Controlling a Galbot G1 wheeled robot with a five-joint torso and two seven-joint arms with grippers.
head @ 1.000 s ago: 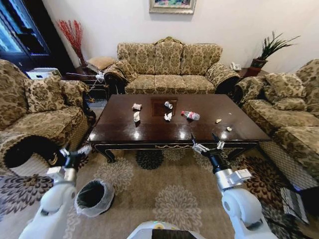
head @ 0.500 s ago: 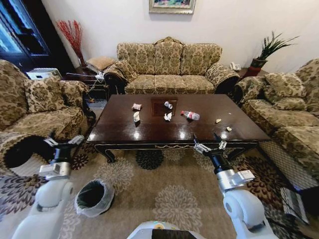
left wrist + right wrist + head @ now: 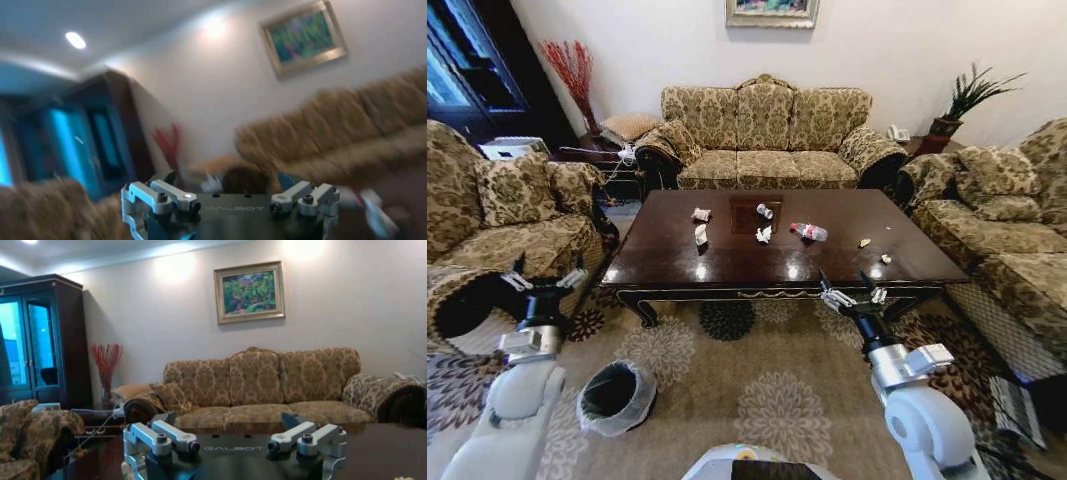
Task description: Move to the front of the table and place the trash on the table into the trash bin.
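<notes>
1. Head view: the dark wooden desk (image 3: 727, 262) stands in front of the robot, ringed by patterned sofas. On it lie crumpled paper wads (image 3: 700, 234), a small silver can (image 3: 765, 211), a clear bottle with a red label (image 3: 809, 232) and pale scraps (image 3: 865, 243).
2. The left gripper (image 3: 544, 279) is held over the carpet beside the left armchair, well apart from the desk, fingers released and spread, holding nothing. The bag-lined trash bin (image 3: 616, 396) sits on the carpet just below and to the right of that arm.
3. The right gripper (image 3: 855, 294) is raised at the desk's front edge, fingers parted and empty; the bottle and scraps lie beyond them on the top, not touching.
4. Left wrist view: the left gripper (image 3: 230, 197) with its fingers apart, a blurred sofa, a dark cabinet and a framed painting on the wall behind.
5. Right wrist view: the right gripper (image 3: 237, 437) with open, empty fingers low over the glossy desk (image 3: 380, 440), facing the three-seat sofa (image 3: 267, 385) and painting (image 3: 250, 291); a pale scrap (image 3: 401, 478) lies at the desk's near corner.
</notes>
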